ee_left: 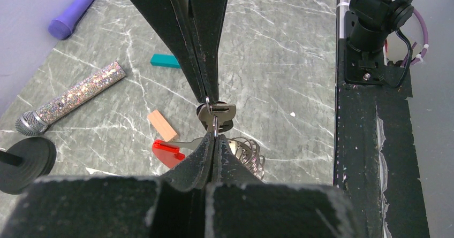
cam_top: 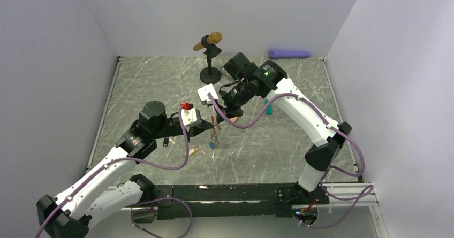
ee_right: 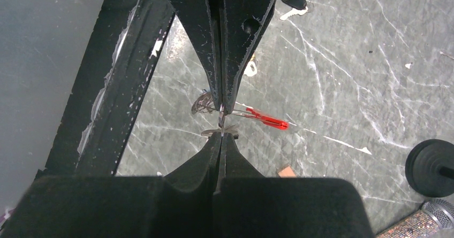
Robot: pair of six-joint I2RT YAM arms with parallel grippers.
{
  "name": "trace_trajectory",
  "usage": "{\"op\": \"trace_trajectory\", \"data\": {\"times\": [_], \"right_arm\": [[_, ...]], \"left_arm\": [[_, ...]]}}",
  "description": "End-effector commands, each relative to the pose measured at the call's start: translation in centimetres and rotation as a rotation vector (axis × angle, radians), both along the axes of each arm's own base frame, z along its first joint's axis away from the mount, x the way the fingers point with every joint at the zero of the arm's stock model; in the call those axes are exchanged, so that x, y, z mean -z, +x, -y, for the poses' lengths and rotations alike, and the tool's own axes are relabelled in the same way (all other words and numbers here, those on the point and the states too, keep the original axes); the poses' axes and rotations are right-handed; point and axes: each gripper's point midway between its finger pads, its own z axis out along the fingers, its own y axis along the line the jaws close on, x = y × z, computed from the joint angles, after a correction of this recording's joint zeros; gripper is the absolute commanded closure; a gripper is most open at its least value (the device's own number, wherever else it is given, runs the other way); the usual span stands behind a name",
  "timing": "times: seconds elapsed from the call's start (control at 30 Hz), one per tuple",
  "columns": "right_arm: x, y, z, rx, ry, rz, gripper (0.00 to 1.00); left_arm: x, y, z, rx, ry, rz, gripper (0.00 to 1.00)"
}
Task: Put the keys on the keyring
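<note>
Left gripper [ee_left: 213,143]: clenched. I judge that it pinches a dark-headed key; the keyring's red clip [ee_left: 167,152] and silvery coil [ee_right: 202,104] hang just beside my tips.
Right gripper [ee_right: 220,137]: clenched, tip to tip with the left. It appears to nip the keyring by its wire.
Location: the two meet above the table [cam_top: 300,158], over its middle.
Hanging load: a blue tag [cam_top: 213,143] dangles under the tips. I cannot tell whether its key is already threaded.
Loose keys: a black-tagged key [cam_top: 166,140] lies toward the left edge and a yellow-tagged key [cam_top: 198,151] toward the near edge, both well apart from the ring.
Bystanders: tan wooden block [ee_left: 161,124], teal block [ee_left: 165,61], glittery microphone [ee_left: 75,98]. None obstructs.
Step in hand: by my judgement, threading the held key onto the ring.
Next move calls for: a firm left hold and a small right-side twist to work the key's hole along the wire. Neither gripper should release before the key is seated.
</note>
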Motion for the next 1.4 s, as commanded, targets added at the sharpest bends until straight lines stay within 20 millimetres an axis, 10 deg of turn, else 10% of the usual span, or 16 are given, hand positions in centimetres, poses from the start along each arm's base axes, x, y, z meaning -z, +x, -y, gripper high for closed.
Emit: {"op": "trace_trajectory", "data": {"times": [0.0, 1.37], "right_arm": [[-1.08, -0.18, -0.13, -0.016, 0.036, 0.007, 1.0], [-0.6, -0.22, -0.36, -0.024, 0.031, -0.01, 1.0]], "left_arm": [[-3.3, 0.45, 0.23, -0.008, -0.066, 0.07, 1.0], [-3.55, 0.28, 0.26, 0.002, -0.081, 0.071, 1.0]]}}
